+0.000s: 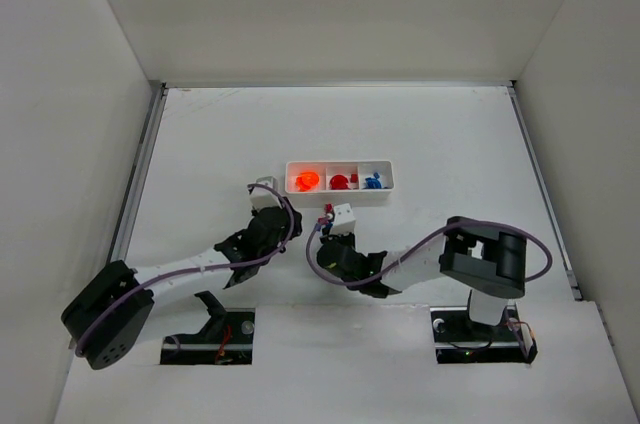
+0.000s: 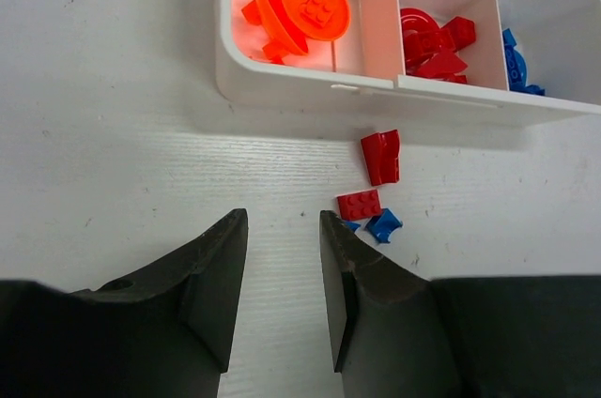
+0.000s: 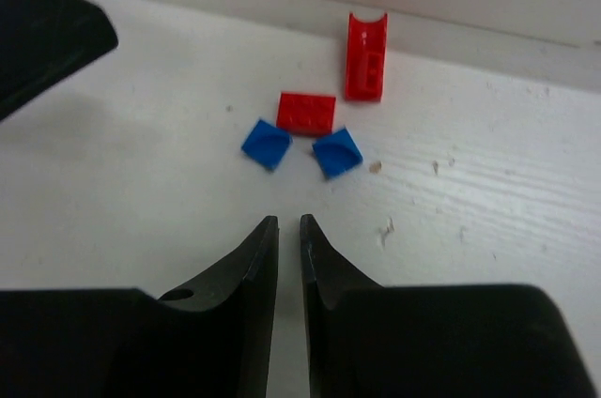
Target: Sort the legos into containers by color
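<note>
Loose legos (image 3: 307, 126) — two red, two blue

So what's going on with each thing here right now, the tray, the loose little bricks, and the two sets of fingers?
White tray: on the table; orange, red and blue pieces each in their own compartment.
Curved red brick: loose on the table beside the tray.
Flat red brick: loose, unsorted.
Two blue pieces: loose, just beside the flat red brick.
Left fingers: parted, nothing between them.
Right fingers: nearly together, empty, short of the bricks.

Bright even light; orange glare blooms; right wrist view soft.
</note>
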`<state>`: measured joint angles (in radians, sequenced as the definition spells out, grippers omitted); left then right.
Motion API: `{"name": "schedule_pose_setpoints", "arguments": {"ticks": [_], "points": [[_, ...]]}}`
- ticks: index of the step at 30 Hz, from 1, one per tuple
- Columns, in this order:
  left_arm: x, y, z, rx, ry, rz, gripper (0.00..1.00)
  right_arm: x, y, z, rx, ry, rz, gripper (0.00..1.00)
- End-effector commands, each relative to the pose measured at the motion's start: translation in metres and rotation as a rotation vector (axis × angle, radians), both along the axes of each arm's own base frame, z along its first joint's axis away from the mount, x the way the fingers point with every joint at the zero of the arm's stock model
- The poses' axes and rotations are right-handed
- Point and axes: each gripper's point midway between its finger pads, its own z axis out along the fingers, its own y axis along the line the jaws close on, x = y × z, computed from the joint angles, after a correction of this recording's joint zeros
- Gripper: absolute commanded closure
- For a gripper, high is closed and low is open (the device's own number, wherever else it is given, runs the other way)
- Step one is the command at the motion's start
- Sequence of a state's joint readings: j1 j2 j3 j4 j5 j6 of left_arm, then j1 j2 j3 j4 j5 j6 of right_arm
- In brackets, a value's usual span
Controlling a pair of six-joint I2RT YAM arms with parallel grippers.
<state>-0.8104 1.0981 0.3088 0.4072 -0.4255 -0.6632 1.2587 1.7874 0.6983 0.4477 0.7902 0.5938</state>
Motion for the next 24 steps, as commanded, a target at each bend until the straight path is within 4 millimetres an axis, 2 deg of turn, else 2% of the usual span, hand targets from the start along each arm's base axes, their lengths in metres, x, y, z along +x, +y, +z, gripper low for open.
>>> {"name": "schedule_pose_setpoints", "arguments": {"ticks": [1,4,7,10,14,21,24], "points": [[0.001,-0.004,0.001,0.006,-0.013,-0.004,0.66,-0.013,-0.010,0.015,0.041,-0.009,-0.009,0.78],[0.001,-0.011,0.000,0.008,-0.011,-0.018,0.65,-0.016,-0.011,0.010,0.050,0.020,0.009,0.73],[0.002,-0.013,0.000,0.006,-0.013,-0.021,0.65,0.001,-0.014,0.004,0.021,0.035,0.002,0.59],[0.002,-0.011,0.000,0.005,-0.015,-0.015,0.65,0.013,-0.015,-0.001,0.008,0.042,-0.012,0.53],[0.002,-0.009,0.000,0.000,-0.015,-0.013,0.65,0.026,-0.022,-0.007,-0.003,0.054,-0.051,0.52],[0.002,-0.012,0.000,-0.001,-0.013,-0.017,0.65,0.031,-0.006,-0.014,0.005,0.070,-0.001,0.53],[0.002,-0.012,-0.002,0.002,-0.010,-0.017,0.65,0.033,-0.003,-0.015,0.022,0.077,0.013,0.57]]}}
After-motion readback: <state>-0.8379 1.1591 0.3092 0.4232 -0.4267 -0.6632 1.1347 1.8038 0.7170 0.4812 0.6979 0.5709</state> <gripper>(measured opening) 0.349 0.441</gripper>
